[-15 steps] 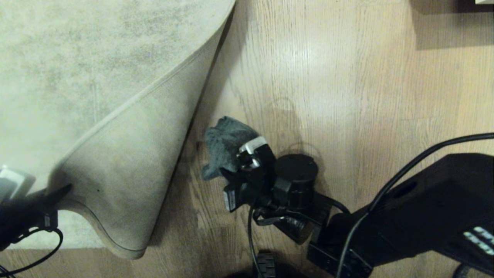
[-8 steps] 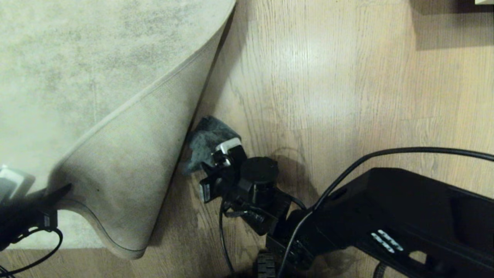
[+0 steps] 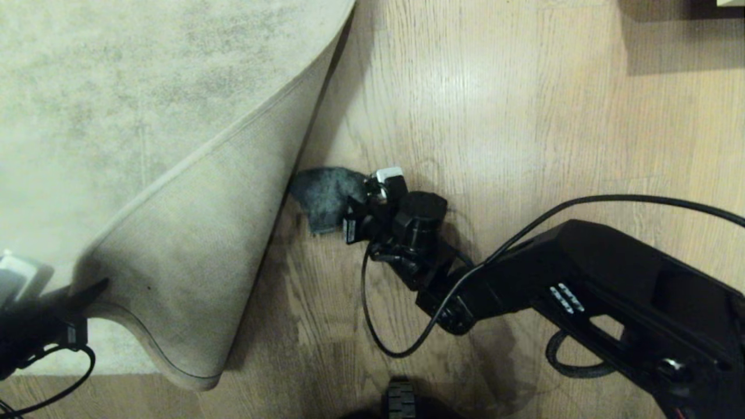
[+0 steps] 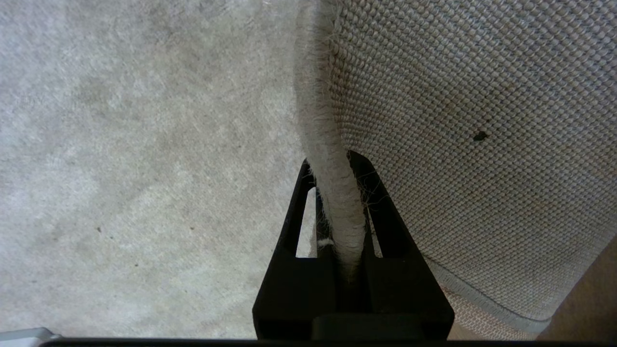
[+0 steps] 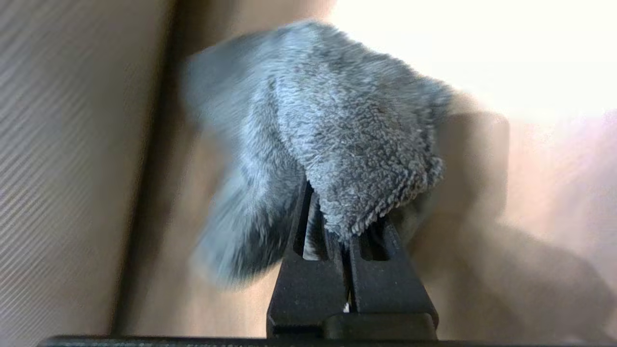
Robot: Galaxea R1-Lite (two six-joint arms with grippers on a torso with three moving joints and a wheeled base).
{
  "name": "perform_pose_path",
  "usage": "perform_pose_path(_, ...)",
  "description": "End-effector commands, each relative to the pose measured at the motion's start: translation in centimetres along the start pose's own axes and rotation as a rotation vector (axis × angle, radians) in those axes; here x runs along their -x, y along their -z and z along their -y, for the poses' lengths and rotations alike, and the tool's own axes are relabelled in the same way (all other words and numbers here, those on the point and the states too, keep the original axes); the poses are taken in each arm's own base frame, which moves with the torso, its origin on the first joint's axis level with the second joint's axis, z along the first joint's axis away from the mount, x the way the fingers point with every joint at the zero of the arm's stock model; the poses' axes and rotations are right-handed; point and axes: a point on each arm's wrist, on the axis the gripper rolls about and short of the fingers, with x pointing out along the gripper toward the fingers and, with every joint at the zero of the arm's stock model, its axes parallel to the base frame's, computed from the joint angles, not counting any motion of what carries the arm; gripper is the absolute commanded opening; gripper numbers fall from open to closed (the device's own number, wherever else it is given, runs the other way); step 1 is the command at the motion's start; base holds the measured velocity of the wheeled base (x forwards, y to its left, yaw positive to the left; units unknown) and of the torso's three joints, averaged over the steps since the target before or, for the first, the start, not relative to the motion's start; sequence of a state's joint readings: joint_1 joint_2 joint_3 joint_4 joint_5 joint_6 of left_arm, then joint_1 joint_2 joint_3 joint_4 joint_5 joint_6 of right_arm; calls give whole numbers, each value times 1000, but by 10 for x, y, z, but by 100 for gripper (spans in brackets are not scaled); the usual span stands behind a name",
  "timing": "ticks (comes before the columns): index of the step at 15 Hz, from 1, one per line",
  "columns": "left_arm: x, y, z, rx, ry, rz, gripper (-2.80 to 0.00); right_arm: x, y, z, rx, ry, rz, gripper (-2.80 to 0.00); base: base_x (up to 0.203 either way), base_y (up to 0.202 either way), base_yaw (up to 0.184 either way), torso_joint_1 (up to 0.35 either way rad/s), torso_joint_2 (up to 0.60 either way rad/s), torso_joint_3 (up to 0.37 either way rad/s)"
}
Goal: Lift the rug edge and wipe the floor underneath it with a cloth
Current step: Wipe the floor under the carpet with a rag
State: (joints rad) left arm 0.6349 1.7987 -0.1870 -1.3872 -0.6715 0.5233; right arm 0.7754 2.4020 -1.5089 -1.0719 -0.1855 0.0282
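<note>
Rug corner is up and folded back, my left gripper pinched tight on its trimmed edge. Right gripper is clamped on the grey microfibre cloth, pressed to the wood-plank floor right at the fold. Wiping underway; most exposed planks look undone. Floor glossy, dim room.
</note>
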Motion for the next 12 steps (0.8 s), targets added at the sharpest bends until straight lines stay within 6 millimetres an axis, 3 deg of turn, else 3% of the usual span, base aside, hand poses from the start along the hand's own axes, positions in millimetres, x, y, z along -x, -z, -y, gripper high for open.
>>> perform_pose_path(1,1,0,1,-4,3,2,-280,-12,-20,13,-5,30,62,-280,0,0,0,0,0,0)
perform_pose_path(8,2,0,4,-2,11,0,-280,-22,-100,50,33,112,160,-280,0,0,0,0,0,0)
perform_pose_path(10,3,-1,4,-6,8,4,-280,-17,-105,46,33,103,153,-280,0,0,0,0,0,0)
perform_pose_path(12,3,-2,4,-9,6,7,-280,-7,-97,24,28,58,108,-280,0,0,0,0,0,0)
